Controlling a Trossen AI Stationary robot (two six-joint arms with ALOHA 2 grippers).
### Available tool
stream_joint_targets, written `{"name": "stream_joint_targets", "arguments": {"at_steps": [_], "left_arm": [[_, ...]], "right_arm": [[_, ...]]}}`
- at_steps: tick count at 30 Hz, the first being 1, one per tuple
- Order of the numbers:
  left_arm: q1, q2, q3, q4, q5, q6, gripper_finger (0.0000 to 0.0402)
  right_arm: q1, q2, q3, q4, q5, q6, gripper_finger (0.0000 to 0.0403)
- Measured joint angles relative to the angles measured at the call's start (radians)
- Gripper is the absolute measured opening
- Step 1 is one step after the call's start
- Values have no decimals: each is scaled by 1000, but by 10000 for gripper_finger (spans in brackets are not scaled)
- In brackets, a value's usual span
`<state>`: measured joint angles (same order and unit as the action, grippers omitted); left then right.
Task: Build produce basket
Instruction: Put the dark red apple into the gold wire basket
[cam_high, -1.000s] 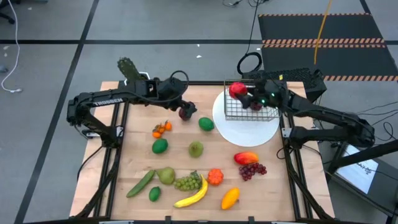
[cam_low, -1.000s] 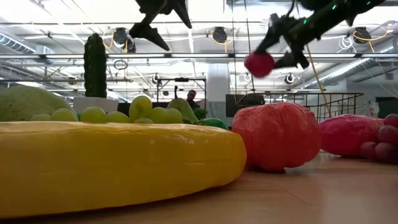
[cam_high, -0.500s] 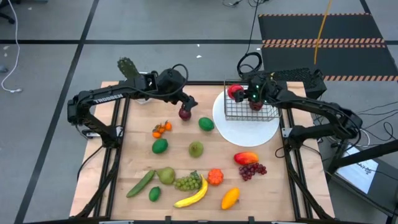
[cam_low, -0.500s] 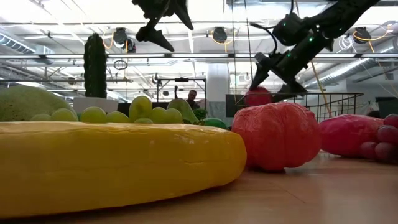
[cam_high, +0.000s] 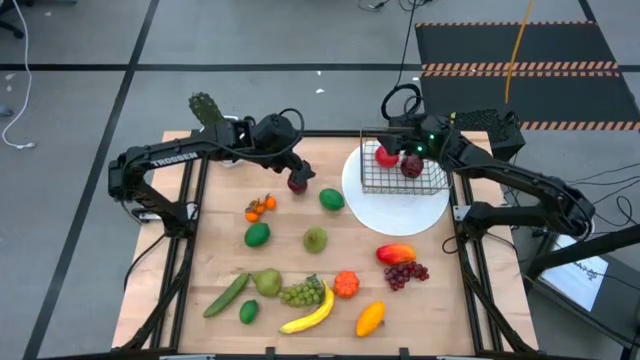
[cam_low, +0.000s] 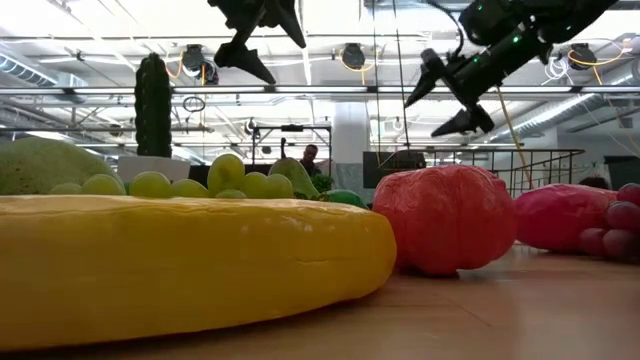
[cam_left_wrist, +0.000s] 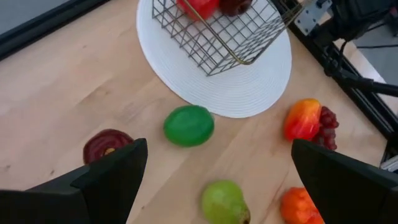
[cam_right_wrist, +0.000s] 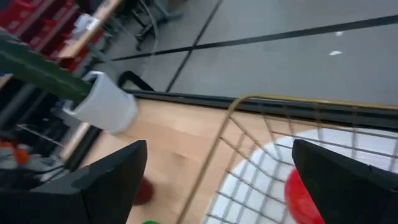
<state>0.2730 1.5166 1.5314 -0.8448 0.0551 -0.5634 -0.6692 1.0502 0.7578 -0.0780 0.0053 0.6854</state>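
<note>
The wire basket (cam_high: 403, 172) stands on a white plate (cam_high: 397, 205) at the table's far right. A red apple (cam_high: 386, 156) and a dark red fruit (cam_high: 411, 166) lie in it. My right gripper (cam_high: 400, 142) hangs open over the basket's far rim (cam_right_wrist: 249, 99), holding nothing. My left gripper (cam_high: 303, 172) hovers open above a dark red fruit (cam_left_wrist: 107, 144) on the table, beside a green lime (cam_left_wrist: 188, 125). The rest of the produce lies loose on the wood: mango (cam_high: 395, 254), purple grapes (cam_high: 407, 273), banana (cam_high: 310, 315), green grapes (cam_high: 302, 293).
A potted cactus (cam_high: 208, 110) stands at the far left corner. Tangerines (cam_high: 260, 207), a lime (cam_high: 257, 235), a green fruit (cam_high: 315, 239), a pear (cam_high: 266, 282) and a cucumber (cam_high: 226, 295) are spread over the middle and near half. Black frame rails run along both side edges.
My right gripper has let go of the red apple it held above the basket. The apple has dropped into the basket beside the dark red fruit. The gripper has then drawn back toward the table's far edge, its fingers apart.
</note>
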Motion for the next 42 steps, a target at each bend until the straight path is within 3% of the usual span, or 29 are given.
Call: {"name": "stream_joint_targets", "arguments": {"at_steps": [8,13,22,29,42], "left_arm": [[1,8,0,-8,-3,55,397],[2,18,-10,-23,-3,68,397],[53,22,-185,-30,22,-88,397],[31,21,-283,-20,30,-43,397],[63,45,-292,-11,-46,-46,398]], "right_arm": [[37,-63,0,-9,-13,3,393],[45,-92,0,-24,-88,3,392],[49,-128,0,-55,-161,3,392],[50,-217,0,-56,-220,45,395],[104,-349,0,-170,-275,11,395]]}}
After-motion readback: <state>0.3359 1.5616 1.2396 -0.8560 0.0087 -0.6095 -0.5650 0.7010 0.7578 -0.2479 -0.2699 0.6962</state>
